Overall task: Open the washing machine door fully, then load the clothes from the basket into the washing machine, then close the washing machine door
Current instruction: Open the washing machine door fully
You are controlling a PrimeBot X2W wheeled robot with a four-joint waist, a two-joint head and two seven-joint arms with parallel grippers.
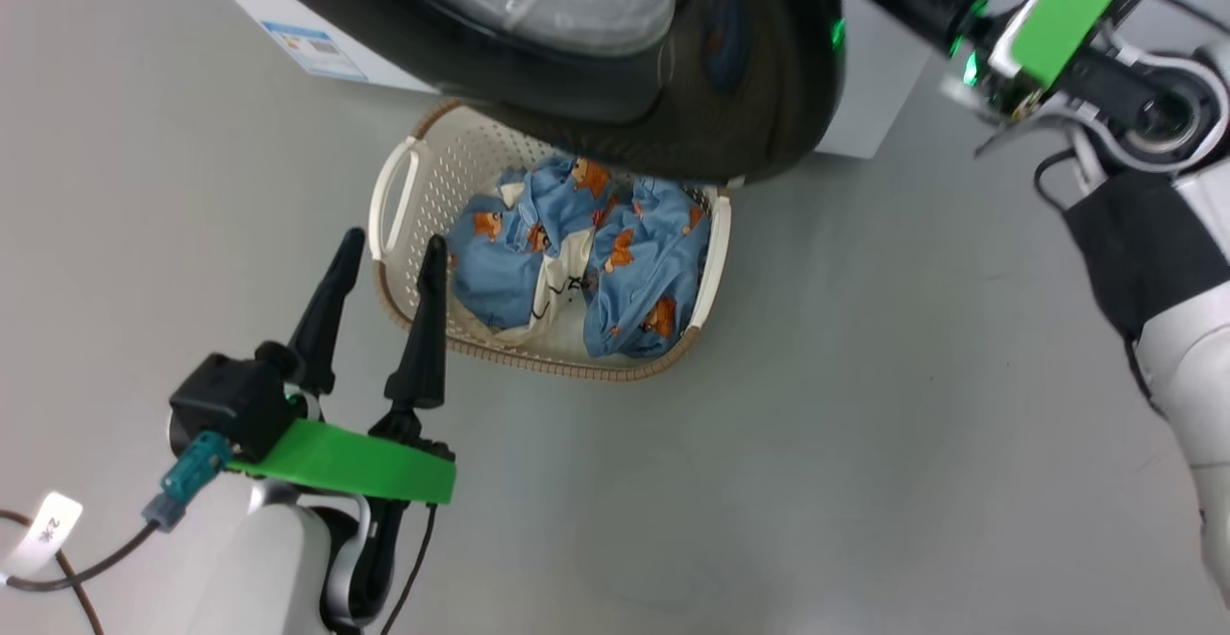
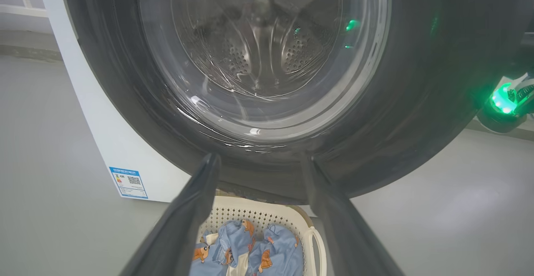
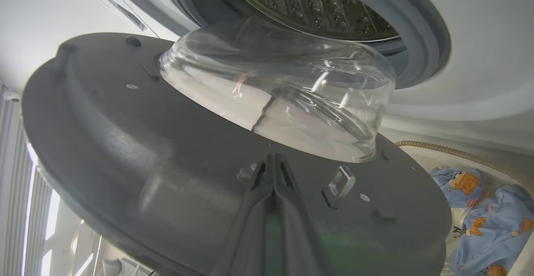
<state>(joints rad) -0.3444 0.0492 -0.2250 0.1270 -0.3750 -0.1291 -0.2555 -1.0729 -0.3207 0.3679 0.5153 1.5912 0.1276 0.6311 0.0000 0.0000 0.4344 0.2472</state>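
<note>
Left claw: fingers are standing wide apart, holding nothing; it is hovering beside the near-left rim of the basket and pointing toward the door.
Right claw: fingers are pressing together with nothing between them; tips are lying at the door's grey inner face, just below the glass bulge.
Door: is standing partly open, overhanging the basket's far end.
Basket: is sitting on the floor before the machine.
Clothes: are lying bunched inside the basket, blue pieces around a white one.
Machine: drum and gasket are showing behind the door.
</note>
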